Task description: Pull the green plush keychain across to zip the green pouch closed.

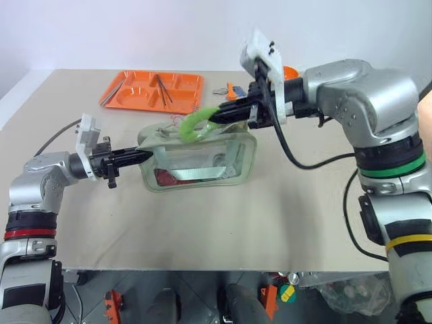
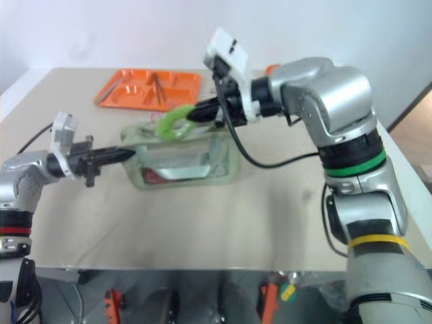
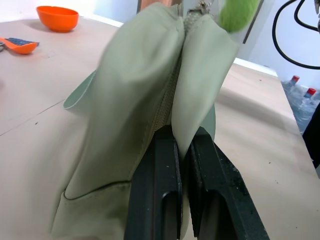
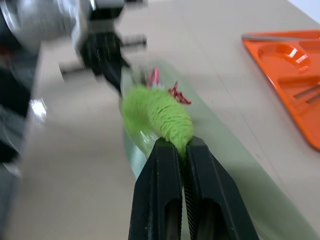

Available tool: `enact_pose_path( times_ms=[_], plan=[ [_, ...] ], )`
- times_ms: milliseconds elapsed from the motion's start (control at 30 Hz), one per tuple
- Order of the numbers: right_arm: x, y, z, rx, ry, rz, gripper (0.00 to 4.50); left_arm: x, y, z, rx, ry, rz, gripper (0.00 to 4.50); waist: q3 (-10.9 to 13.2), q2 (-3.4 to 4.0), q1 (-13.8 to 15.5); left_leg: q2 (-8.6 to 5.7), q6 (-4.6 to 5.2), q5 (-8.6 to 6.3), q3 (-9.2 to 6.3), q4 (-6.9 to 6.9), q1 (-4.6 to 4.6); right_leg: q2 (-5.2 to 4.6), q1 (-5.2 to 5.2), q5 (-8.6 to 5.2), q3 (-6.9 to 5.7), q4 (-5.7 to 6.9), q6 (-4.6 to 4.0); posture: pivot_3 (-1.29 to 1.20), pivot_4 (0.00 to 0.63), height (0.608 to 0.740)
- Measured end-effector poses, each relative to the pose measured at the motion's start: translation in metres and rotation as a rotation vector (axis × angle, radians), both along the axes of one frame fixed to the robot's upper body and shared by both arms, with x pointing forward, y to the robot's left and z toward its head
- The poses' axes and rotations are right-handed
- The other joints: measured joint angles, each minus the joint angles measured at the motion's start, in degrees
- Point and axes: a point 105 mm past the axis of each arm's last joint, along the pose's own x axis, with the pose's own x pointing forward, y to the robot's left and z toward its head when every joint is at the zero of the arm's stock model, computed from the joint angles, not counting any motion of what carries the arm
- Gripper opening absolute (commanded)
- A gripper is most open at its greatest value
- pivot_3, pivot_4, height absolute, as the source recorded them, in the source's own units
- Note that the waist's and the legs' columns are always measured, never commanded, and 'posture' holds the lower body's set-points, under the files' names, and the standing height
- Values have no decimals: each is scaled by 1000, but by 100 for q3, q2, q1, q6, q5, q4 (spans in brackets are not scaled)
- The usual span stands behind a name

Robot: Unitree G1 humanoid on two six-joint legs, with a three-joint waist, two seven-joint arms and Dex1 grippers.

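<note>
The pale green pouch [image 1: 202, 158] stands upright in the middle of the table, its clear side panel toward me. My left gripper [image 1: 143, 156] is shut on the fabric at the pouch's left end, the cloth pinched between its fingers [image 3: 160, 200]. The green plush keychain [image 1: 196, 123] arches above the pouch's top zipper, left of the middle. My right gripper [image 1: 214, 116] is shut on the keychain's right end, seen close up as lime fuzz [image 4: 157, 115] between the black fingers [image 4: 157, 195].
An orange tray [image 1: 154, 90] with utensils lies at the table's far left. Small orange and blue items [image 1: 229, 90] sit behind the pouch. An orange bowl [image 3: 57, 17] and spoon [image 3: 17, 45] lie further along the table. A black cable [image 1: 297, 158] hangs from my right arm.
</note>
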Motion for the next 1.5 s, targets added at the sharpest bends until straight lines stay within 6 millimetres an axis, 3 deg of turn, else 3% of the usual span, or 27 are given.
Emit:
enact_pose_path(
  times_ms=[200, 333, 500, 733, 900, 967, 1133, 1500],
  plan=[
    [15, 0, 4, 2, -50, -34, 7, 0, 0, 0, -15, 16, 4, 0, 0, 1, 2, 4, -4, 3, -5, 2, 2, 3, -1, 13, -3, 6, -23, 0, 150, 740],
    [25, 11, 21, 83, 6, -67, 7, 1, 0, 1, -22, 21, 10, 0, 2, 3, 3, 4, -5, 4, -3, 0, 2, 4, -2, 27, -4, 7, -47, 0, 150, 740],
    [12, 35, 41, 169, 115, -10, 7, 1, 0, 1, -23, 20, 11, 0, 3, 4, 13, 5, -5, 4, -6, -5, -2, 0, -4, 27, -10, 6, -48, 0, 150, 740],
    [-10, 47, 34, 116, 87, 74, 7, 2, 1, 1, -23, 23, 13, 0, 2, 4, 16, 0, -6, 3, -6, -4, -5, -6, -3, 26, -12, 3, -47, 0, 150, 740],
    [-1, 29, -8, -69, -19, 50, 7, 2, 2, 0, -25, 27, 22, 0, 2, 3, 13, -2, -6, 4, -7, 0, -3, -4, -1, 27, -13, 6, -45, 0, 150, 740],
    [4, 25, -14, -104, -54, 38, 7, 2, 2, 0, -26, 27, 23, 0, 2, 4, 11, -1, -6, 4, -7, 0, -1, -1, -2, 27, -12, 8, -45, 0, 150, 740],
    [24, 11, -5, -135, -117, -26, 7, 2, 3, -1, -29, 28, 27, 0, 2, 4, -5, 5, -7, 6, -8, 0, 6, 6, -2, 27, -12, 18, -50, 0, 150, 740],
    [32, 4, 17, -174, -183, -6, 7, 1, 2, 0, -27, 23, 25, 0, 3, 4, -2, 3, -8, 6, -5, 0, 5, 1, -2, 27, -10, 17, -51, 0, 150, 740]
  ],
)
